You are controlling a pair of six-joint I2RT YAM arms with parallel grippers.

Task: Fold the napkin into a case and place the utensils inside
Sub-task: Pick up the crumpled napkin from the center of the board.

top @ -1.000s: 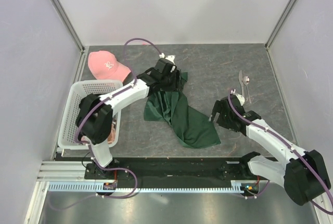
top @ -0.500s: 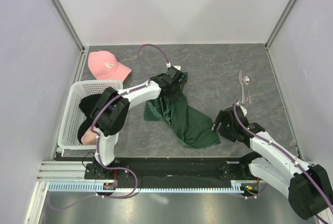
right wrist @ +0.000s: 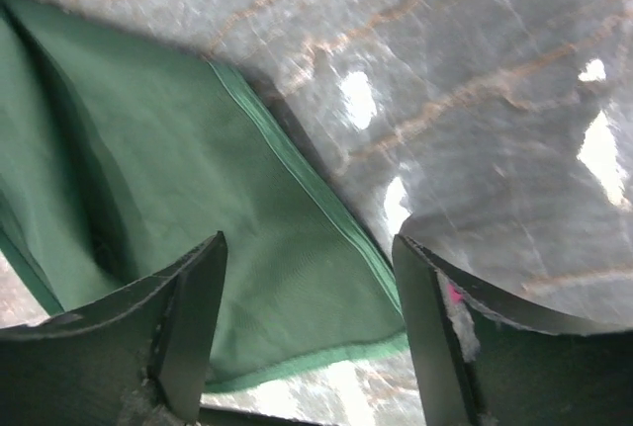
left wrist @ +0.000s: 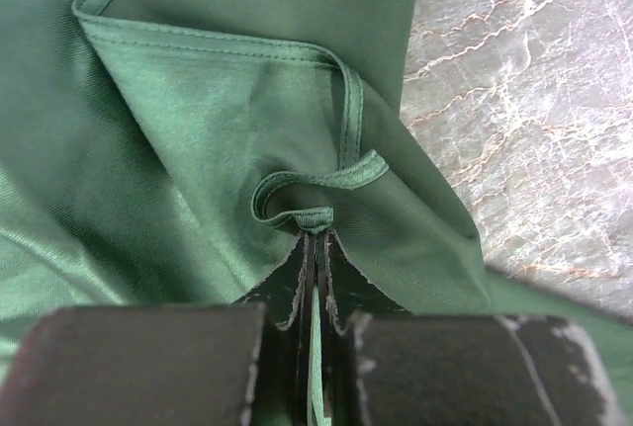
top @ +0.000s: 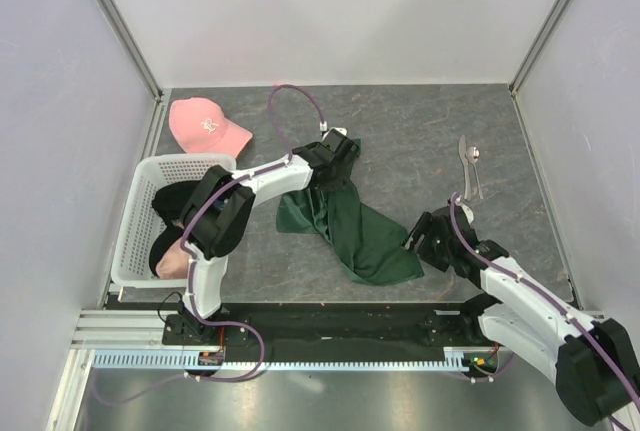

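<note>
Where left gripper (left wrist: 315, 240) pinches napkin (left wrist: 188, 129) hem, cloth top hidden; right gripper (right wrist: 307, 258) wide apart over corner.

A pink cap (top: 205, 125) lies near the grey worktop's (top: 420, 121) far left corner. A white basket (top: 134, 213) (a black garment (top: 166, 207) inside) sits along the left edge.

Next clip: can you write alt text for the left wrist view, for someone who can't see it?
The left hand is shut on the hemmed edge of the dark green napkin, with a small loop of hem curling just beyond its tips. Creased cloth fills most of the view; the grey marbled table shows at the right.
</note>
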